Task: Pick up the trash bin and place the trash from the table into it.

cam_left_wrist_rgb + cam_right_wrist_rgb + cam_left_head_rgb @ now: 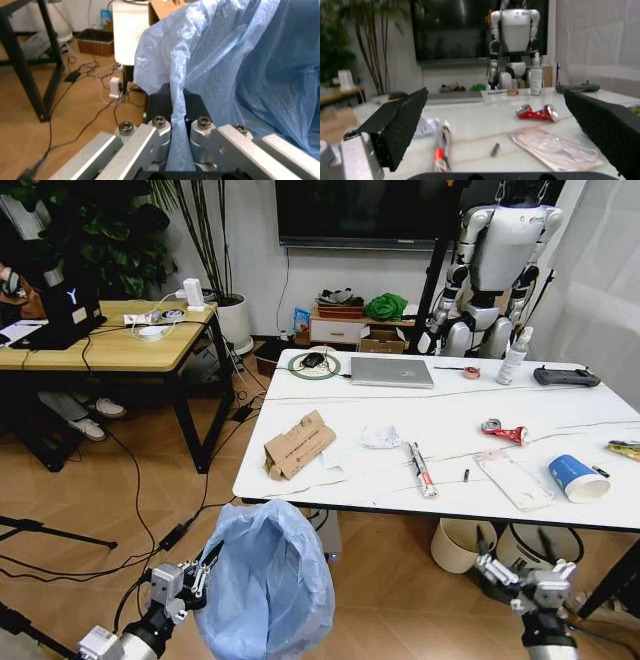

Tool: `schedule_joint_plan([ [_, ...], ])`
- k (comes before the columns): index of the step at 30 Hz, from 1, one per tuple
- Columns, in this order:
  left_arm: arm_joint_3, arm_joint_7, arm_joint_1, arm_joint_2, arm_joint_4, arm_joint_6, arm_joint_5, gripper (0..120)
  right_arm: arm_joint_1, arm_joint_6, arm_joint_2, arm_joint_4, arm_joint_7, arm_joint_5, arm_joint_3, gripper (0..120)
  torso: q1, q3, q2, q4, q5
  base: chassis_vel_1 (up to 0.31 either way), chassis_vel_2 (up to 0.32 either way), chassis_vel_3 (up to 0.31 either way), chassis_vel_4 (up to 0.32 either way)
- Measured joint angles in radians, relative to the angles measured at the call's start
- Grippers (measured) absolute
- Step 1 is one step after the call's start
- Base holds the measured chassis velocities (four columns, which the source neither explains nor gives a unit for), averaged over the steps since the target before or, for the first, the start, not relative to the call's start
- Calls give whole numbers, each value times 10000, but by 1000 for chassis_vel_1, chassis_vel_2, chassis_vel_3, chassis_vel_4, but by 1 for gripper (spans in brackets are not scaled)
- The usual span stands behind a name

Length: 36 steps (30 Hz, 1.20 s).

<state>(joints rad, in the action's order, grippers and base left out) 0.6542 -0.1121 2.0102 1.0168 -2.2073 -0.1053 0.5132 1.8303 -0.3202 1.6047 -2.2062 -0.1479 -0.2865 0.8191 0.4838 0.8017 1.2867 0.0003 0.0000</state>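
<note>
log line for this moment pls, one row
left gripper: shut on trash bin bag, bin held below table edge | right gripper: open, level with tabletop | trash on table: cardboard, red can

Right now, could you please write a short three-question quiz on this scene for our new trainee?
1. True or false: the left gripper is shut on the bin's blue bag.
2. Which lies nearest the table's left end? A) can B) cardboard C) cup
3. Fill in: the right gripper, low beside the table, is ____.

Key: 1 true; 2 B; 3 open.
</note>
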Motion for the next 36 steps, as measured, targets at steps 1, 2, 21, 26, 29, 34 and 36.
schedule_joint_plan([
  [1, 0, 0, 0, 0, 0, 0, 0, 0, 0, 0, 0, 0, 0, 0, 0, 100, 0, 0, 0, 0, 0, 0, 0, 0, 0],
  [2, 36, 112, 104, 105, -99, 154, 15, 0, 1, 307, -231, -313, 37, -591, -92, 100, -2, -2, -3, 0, 0, 0, 0, 0, 0],
  [21, 1402, 1952, 1970, 1414, -1023, 2410, 1243, 0, -2560, 3587, -5964, 457, 2204, -2543, -2485, 100, -12, -14, -28, 4, 3, 0, 0, 0, 0],
  [26, 1475, 2613, 1464, 1728, -1387, 2925, 1750, 0, -3838, 5429, -5571, 1261, 2978, -2525, -3059, 100, -13, -15, -33, -1, 4, 0, 0, 0, 0],
  [29, 1418, 2883, 1082, 1812, -1447, 3154, 1930, 0, -4271, 6061, -5459, 1575, 2979, -2552, -3040, 100, -14, -17, -35, -1, 4, 0, 0, 0, 0],
  [34, 969, 3028, 619, 1879, -1350, 3372, 1997, 0, -4789, 6403, -5438, 2058, 2796, -2844, -2932, 100, -16, -18, -35, -2, 2, 0, 0, 0, 0],
  [36, 835, 3038, 528, 1880, -1286, 3375, 1997, 0, -4872, 6370, -5466, 2196, 2679, -2882, -2924, 100, -16, -19, -36, 0, 2, 0, 0, 0, 0],
])
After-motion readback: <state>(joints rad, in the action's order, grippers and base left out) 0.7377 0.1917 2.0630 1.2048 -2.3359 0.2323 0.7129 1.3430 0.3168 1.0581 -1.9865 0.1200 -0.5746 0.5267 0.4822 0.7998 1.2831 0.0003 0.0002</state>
